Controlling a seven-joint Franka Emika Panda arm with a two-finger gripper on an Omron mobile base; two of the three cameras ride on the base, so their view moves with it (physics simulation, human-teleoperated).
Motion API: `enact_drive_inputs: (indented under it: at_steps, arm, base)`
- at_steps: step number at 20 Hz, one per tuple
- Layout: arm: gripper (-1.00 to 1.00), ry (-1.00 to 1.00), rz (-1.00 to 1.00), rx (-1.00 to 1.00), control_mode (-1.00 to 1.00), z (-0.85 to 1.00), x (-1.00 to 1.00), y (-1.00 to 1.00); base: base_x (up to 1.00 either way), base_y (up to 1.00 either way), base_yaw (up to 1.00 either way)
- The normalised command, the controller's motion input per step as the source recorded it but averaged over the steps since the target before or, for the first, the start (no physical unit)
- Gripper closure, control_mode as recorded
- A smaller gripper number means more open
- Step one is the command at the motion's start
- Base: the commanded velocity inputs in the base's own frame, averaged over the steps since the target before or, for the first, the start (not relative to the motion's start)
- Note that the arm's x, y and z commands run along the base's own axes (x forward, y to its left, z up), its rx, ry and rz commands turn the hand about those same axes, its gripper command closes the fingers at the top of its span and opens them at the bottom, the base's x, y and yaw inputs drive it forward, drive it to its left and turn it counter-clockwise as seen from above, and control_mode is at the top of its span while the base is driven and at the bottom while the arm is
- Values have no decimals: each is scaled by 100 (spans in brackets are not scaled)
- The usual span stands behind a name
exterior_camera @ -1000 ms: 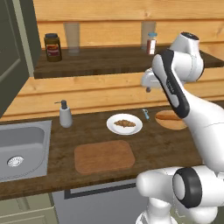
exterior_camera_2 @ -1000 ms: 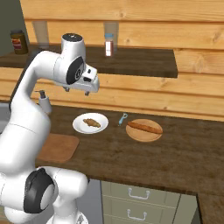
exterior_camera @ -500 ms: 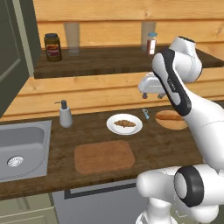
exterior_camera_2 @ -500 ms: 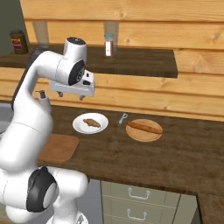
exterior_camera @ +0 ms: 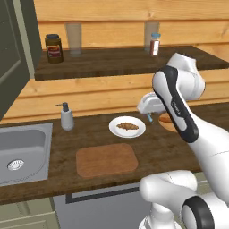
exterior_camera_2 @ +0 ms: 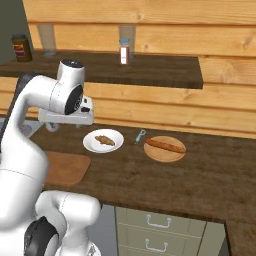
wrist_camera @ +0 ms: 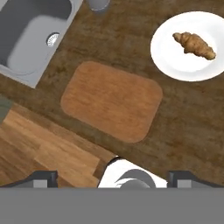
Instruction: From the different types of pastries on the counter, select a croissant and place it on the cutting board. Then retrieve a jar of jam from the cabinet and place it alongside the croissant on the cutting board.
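Here, croissant [wrist_camera: 194, 44] on white plate [wrist_camera: 175, 65], baguette [exterior_camera_2: 165, 145] on wooden plate [exterior_camera_2: 157, 154]

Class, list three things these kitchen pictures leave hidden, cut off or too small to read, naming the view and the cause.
1. Wooden plate, left base view: the arm covers most of it.
2. Jar label, right base view: too small to read.
3. Sink, hand view: cut off by the left edge.
4. Soap bottle, right base view: mostly behind the arm.

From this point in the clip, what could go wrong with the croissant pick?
The gripper hangs open high over the cutting board, not the croissant, so a straight descent would likely miss. The white plate could slide or tip under a grasp. The baguette nearby might be picked by mistake.
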Motion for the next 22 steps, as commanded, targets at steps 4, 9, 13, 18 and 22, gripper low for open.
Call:
enact_drive_inputs:
  at_steps: [4,9,13,18,22]
  arm:
    - [-100,0,32,0,-100,-41,9,0]
    - [-100,0,31,0,-100,-31,17,6]
    - [-100,3,11,-4,-100,-40,-2,28]
    - [-100,-19,19,-17,-100,-68,0,15]
    - [-100,-26,3,-14,-100,-47,19,0]
  base:
    - [0,0,0]
    - [0,0,0]
    - [0,0,0]
    - [0,0,0]
    - [0,0,0]
